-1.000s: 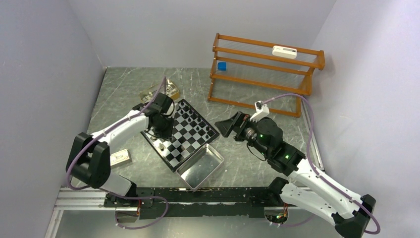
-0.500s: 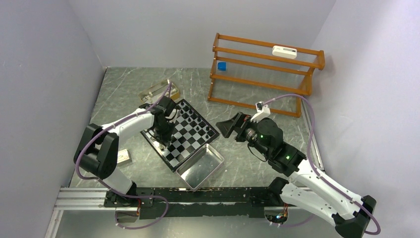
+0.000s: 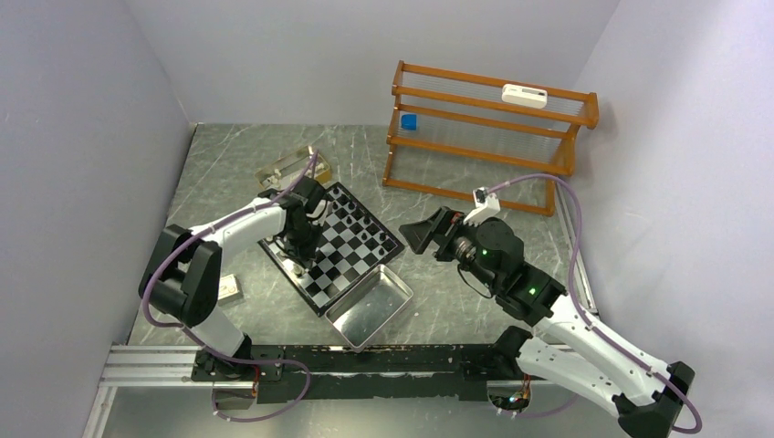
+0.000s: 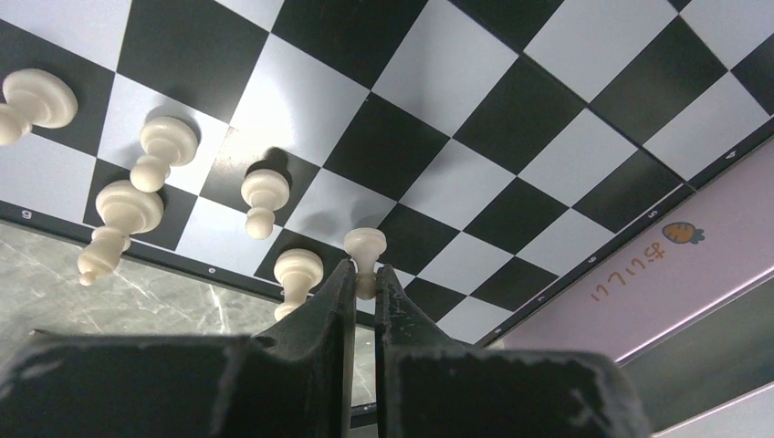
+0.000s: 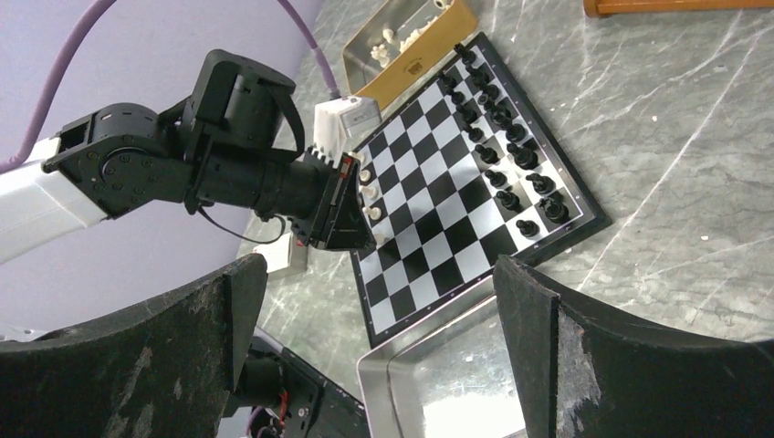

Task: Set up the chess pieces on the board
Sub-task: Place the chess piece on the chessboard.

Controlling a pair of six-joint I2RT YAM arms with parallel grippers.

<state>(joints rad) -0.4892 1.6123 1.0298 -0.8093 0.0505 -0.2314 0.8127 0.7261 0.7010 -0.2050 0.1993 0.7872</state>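
The board (image 3: 352, 265) lies mid-table, with black chess pieces (image 3: 366, 235) along its far right side and a few cream ones at its left edge. My left gripper (image 3: 297, 258) points down at that left edge. In the left wrist view it (image 4: 364, 278) is shut on a cream pawn (image 4: 365, 246), whose base shows just beyond the fingertips over an edge square. Several cream pieces (image 4: 265, 193) stand beside it. My right gripper (image 3: 416, 234) hovers open and empty, right of the board; in its own view (image 5: 379, 283) it looks over the board (image 5: 447, 196).
A shiny metal tray (image 3: 393, 295) sits against the board's near corner. A gold-coloured box (image 3: 294, 167) with cream pieces lies behind the board. A wooden rack (image 3: 484, 128) stands at the back right. A small white box (image 3: 224, 290) lies near the left arm.
The left arm's elbow has swung in towards the board, and its gripper has shifted slightly along the board's left edge, still shut on the pawn. The right arm has barely moved.
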